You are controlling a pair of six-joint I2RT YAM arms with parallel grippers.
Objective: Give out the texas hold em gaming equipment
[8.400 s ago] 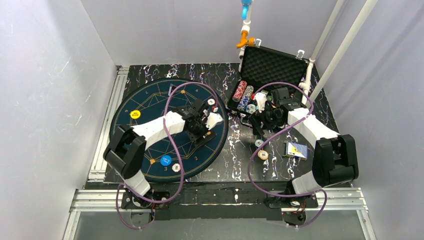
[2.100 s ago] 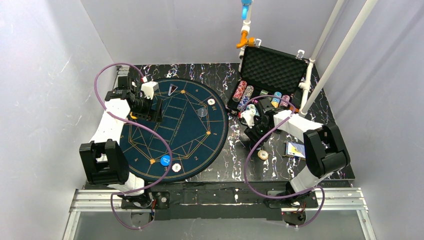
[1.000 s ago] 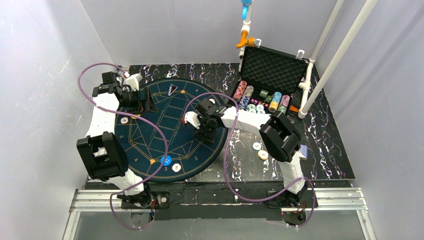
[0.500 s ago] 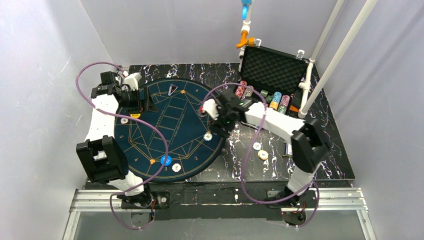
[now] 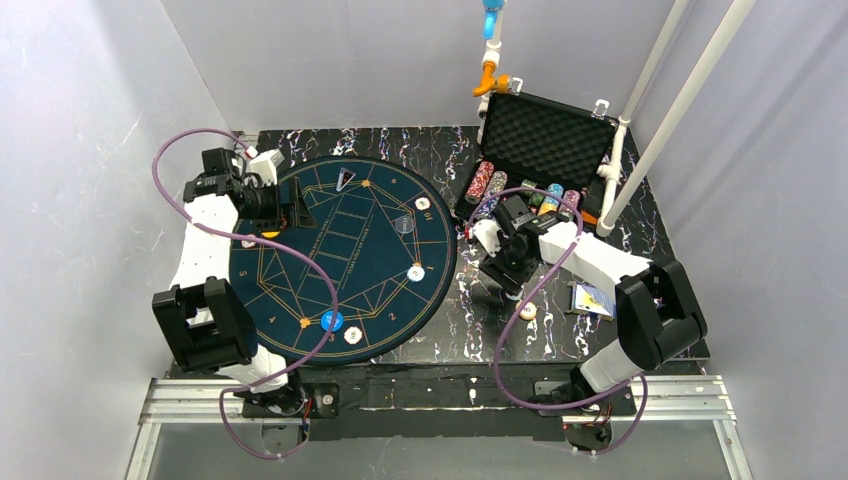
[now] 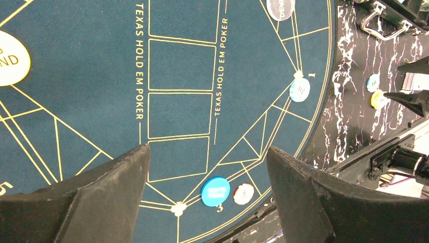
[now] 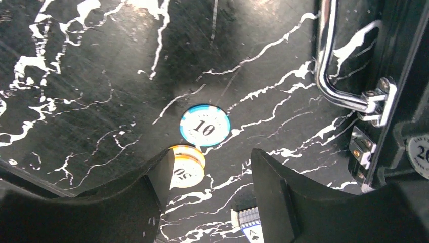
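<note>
The right gripper (image 7: pixel 210 154), open-jawed and empty, is being held above the thin, rigid 10 chip (image 7: pixel 204 126), probably best pinched across its rim at three and nine o'clock.

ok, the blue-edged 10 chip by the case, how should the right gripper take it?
Probably straight down: the 10 chip lies flat on the table, so only its rim is grippable. Pinch across it, keeping off the yellow chip right beside it.

Blue chip (image 7: pixel 205 126) just beside yellow chip (image 7: pixel 186 171)
</note>
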